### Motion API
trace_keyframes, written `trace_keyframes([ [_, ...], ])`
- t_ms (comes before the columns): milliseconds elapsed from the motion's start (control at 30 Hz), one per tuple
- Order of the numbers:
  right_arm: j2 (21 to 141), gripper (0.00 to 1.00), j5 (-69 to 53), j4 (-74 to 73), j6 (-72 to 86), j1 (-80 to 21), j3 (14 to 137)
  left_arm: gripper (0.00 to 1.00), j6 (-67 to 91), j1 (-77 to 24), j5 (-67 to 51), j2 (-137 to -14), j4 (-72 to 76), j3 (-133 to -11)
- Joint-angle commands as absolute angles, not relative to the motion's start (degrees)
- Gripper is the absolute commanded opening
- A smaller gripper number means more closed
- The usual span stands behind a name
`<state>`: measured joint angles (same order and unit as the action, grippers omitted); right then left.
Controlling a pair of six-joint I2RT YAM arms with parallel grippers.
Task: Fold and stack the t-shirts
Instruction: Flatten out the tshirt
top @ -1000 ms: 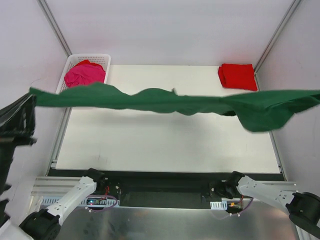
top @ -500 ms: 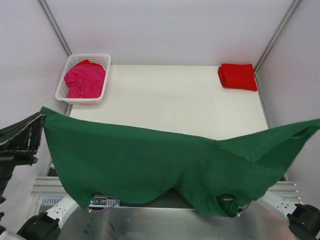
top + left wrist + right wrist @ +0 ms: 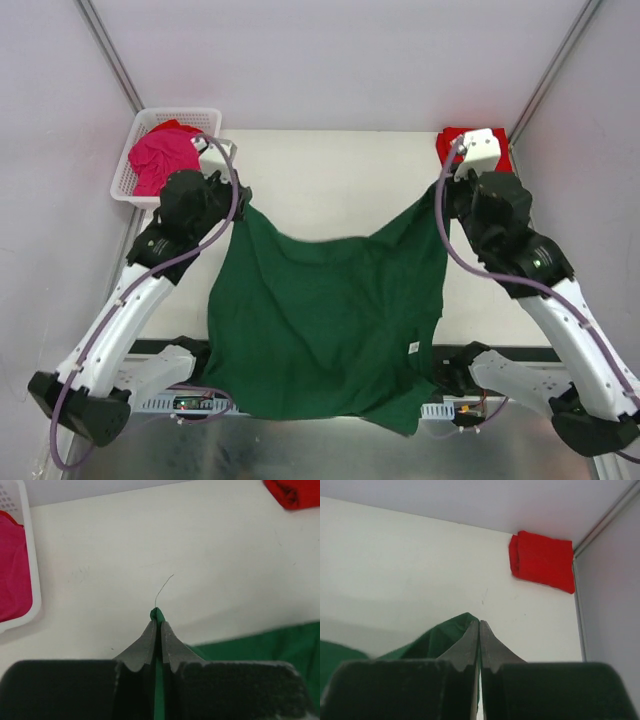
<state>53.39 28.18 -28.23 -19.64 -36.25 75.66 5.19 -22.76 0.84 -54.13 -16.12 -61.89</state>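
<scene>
T-shirt [image 3: 320, 330], dark green, soft matte cloth, trapezoidal, far edge sagging.

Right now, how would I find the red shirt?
Look at the white table's far right corner. The red t-shirt lies there. Only it is folded flat: the green t-shirt hangs spread out, the pink t-shirt sits bunched in a basket.

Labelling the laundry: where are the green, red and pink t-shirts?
green t-shirt [image 3: 320, 330], top view, middle of the hanging cloth
red t-shirt [image 3: 541, 561], right wrist view, folded top face
pink t-shirt [image 3: 160, 155], top view, bunched centre
</scene>
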Motion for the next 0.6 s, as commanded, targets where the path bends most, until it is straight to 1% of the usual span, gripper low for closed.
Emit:
trace_keyframes([
  [0, 56.84, 0.01, 25.50, -18.02, -17.49, -28.76, 79.27, 0.00, 0.53, -21.97, 3.34, -56.68, -3.16, -68.18],
  [33, 57.56, 0.01, 23.05, -18.10, -17.40, -28.13, 80.15, 0.00, 0.53, -21.97, 2.99, -57.39, -3.25, -69.25],
  [167, 59.06, 0.01, 20.14, -20.47, -18.63, -27.51, 86.99, 0.00, -1.32, -21.97, 0.97, -58.54, -6.84, -76.45],
  [267, 58.36, 0.01, 17.59, -25.56, -18.98, -27.42, 96.30, 0.00, -0.97, -21.97, -1.66, -56.44, -12.64, -84.18],
  [300, 58.01, 0.01, 16.97, -27.84, -19.07, -27.51, 101.55, 0.00, -0.62, -21.97, -2.19, -55.82, -15.18, -88.98],
  [367, 57.13, 0.01, 15.30, -30.05, -19.33, -27.42, 106.94, 0.00, -0.53, -21.97, -3.77, -53.97, -18.18, -94.37],
  [400, 56.95, 0.01, 14.68, -32.23, -19.51, -27.51, 112.97, 0.00, -0.44, -21.97, -4.39, -53.44, -20.63, -99.44],
  [500, 55.90, 0.01, 12.84, -35.06, -19.95, -27.51, 120.04, 0.00, -0.18, -21.97, -5.71, -51.07, -23.37, -107.45],
  [567, 54.59, 0.01, 11.17, -35.86, -19.95, -27.42, 124.79, 0.00, -0.09, -21.97, -6.85, -49.23, -25.48, -110.11],
])
